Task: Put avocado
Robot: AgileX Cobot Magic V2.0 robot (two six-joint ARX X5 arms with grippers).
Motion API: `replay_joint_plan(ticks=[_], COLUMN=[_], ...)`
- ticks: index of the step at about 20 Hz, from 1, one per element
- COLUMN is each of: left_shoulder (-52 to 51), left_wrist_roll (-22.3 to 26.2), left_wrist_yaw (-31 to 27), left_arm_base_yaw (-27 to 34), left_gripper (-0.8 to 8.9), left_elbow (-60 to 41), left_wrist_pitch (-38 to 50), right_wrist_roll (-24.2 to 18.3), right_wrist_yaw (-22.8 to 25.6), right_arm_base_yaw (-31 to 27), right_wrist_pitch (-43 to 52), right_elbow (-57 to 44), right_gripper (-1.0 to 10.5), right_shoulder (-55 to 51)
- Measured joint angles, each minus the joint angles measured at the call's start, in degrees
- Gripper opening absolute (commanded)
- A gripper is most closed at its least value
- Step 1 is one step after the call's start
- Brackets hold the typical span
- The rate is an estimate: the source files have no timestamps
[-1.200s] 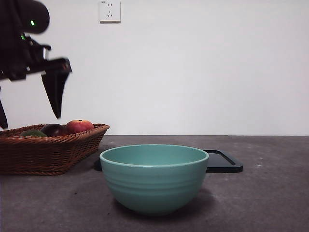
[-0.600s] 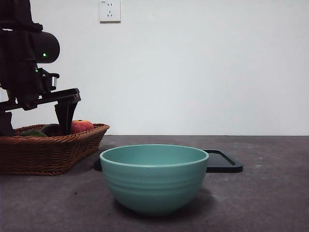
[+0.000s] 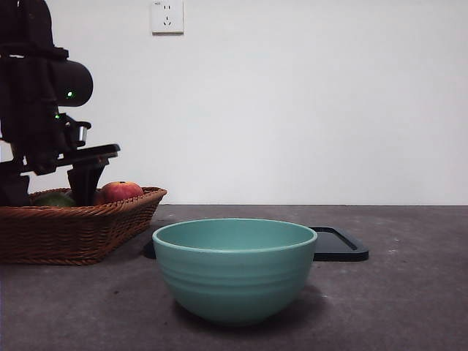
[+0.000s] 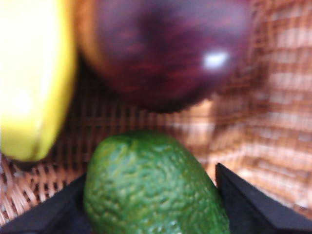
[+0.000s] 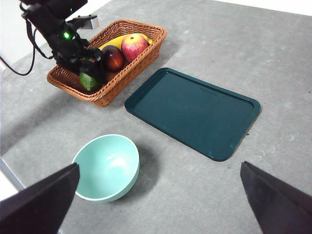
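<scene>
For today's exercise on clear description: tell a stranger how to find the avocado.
Find the wicker basket beside the dark tray. The avocado lies inside it, between the left gripper's open jaws. It is the only green, pebbly fruit.

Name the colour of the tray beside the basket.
Dark teal-green tray, shown best in the right wrist view.

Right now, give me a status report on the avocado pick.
Left end effector down in the wicker basket, jaws open either side of the avocado. Right end effector open, waiting high. Maroon fruit and banana close by.
</scene>
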Motion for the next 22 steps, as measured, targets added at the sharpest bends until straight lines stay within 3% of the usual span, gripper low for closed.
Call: replay_joint_plan(ticks=[2,8,13,22], left_shoulder=[0.0,-0.87,-12.04,-20.7], left_wrist_roll=[0.81,2.75,3.61,3.58], left_wrist_yaw=[0.11,0.11,0.13,0.42], left_arm_base_yaw=[-0.07,-0.85,-4.7,-20.96], left_gripper=[1.71,1.72,1.72,1.72], left_elbow=[1.77,4.5,4.7,4.79], left_wrist_pitch=[-1.9,-7.85,-9.49,-16.44], right_wrist_roll=[-0.02,0.0,0.0,-0.02], right_wrist_yaw=[0.0,0.0,0.02,0.02], right_arm_base_yaw=[0.0,0.0,0.0,0.0], right_wrist_pitch=[0.0,0.0,0.0,0.0], right_elbow=[0.0,0.0,0.0,0.0], right_gripper=[5.6,5.6,5.6,5.6], right_shoulder=[0.0,0.0,0.0,0.0])
